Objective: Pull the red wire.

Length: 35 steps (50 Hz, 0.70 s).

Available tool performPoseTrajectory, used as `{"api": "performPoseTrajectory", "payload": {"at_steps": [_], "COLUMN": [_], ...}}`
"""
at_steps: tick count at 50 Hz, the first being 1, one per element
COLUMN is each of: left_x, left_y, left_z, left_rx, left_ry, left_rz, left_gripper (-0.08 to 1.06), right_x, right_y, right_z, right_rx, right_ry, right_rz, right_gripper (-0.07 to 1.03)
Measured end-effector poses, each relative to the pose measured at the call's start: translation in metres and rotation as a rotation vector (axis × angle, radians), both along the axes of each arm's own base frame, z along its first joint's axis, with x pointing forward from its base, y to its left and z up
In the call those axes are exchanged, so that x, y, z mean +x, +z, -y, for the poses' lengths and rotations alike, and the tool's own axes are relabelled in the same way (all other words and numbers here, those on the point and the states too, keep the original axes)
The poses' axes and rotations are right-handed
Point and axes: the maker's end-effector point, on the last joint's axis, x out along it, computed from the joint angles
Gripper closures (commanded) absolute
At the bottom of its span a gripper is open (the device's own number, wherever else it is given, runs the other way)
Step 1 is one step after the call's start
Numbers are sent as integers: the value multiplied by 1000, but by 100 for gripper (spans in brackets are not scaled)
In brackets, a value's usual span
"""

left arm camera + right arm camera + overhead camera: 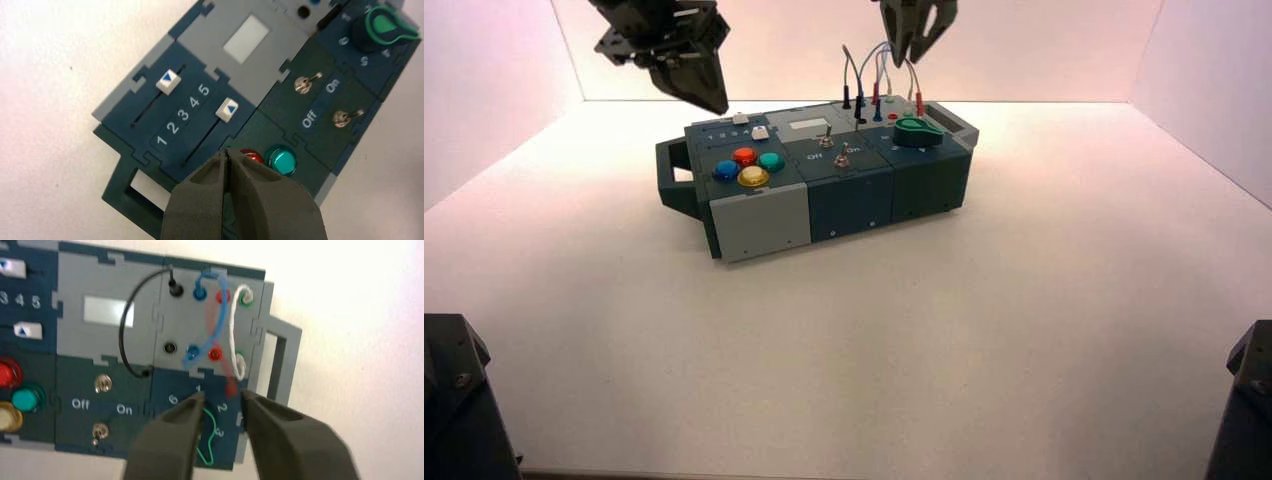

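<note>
The left gripper (pixel 227 157), jaws pressed together on nothing, hangs idle above the slider end of the dark blue console box (pixel 854 195), clear of the work. Right of it, the right gripper (pixel 220 400) hovers with jaws spread over the grey socket panel. The red wire (pixel 218 322), a thin arching lead with small red plugs, has one end still in the panel and the other hanging loose just ahead of the gap between those jaws, apparently already pulled out at that end and let go.
</note>
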Motion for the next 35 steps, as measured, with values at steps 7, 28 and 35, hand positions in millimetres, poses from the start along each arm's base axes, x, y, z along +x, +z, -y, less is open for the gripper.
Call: {"api": "performPoseTrajectory", "payload": {"at_steps": [7, 28, 35], "left_x": [1, 2, 2], "left_y": [11, 41, 44], "left_z": [1, 1, 1], "left_rx": [-7, -20, -19], "left_ry": [-2, -12, -17], "left_rz": [27, 110, 122], "left_gripper": [101, 101, 101], "right_x": [-3, -34, -44], "right_y": [2, 33, 36], "right_z": [2, 21, 27], "right_rx": [-7, -25, -18], "right_ry": [7, 22, 22], "right_rz": [-9, 25, 38], "right_gripper": [43, 43, 43]}}
